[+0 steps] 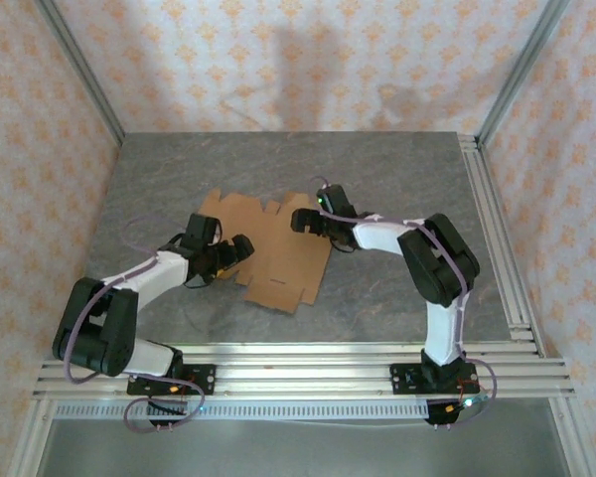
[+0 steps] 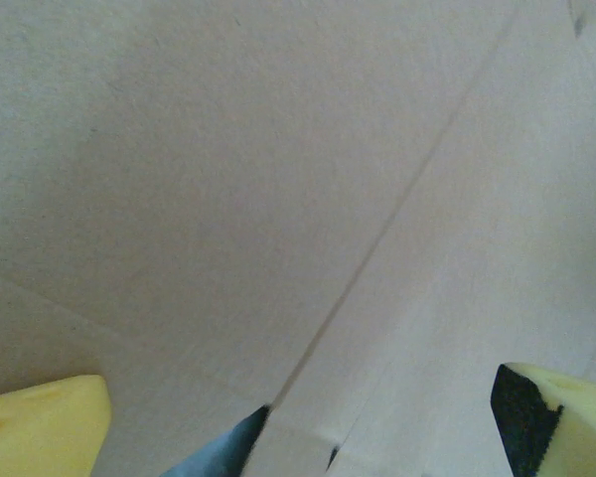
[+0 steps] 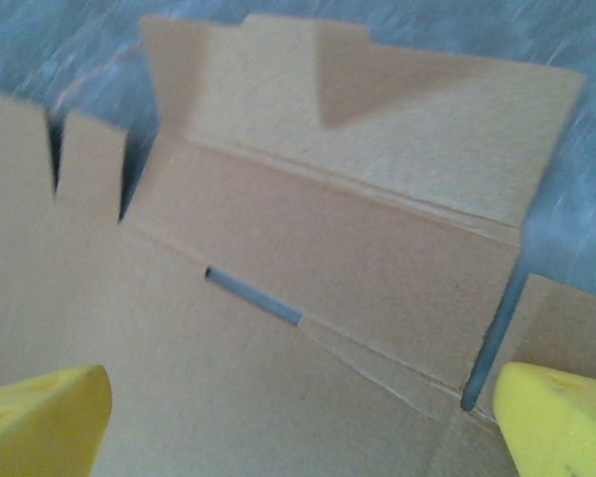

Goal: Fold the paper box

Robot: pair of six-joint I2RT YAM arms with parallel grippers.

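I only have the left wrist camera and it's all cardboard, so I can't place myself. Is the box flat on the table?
Observer: Yes. In the top view the paper box lies unfolded and flat on the grey table.
Operator: Where's the right gripper?
Observer: The right gripper is open over the sheet's far right part, facing the left gripper across it.
Operator: What's under it?
Observer: Its wrist view shows a narrow slot cut in the sheet.

Box point(image 1: 283, 260): left edge under left end effector point(image 1: 236, 248), right edge partly under right end effector point(image 1: 306, 220). Wrist views: box cropped at frame edges; tabletop point(image 3: 586, 199) blurred.
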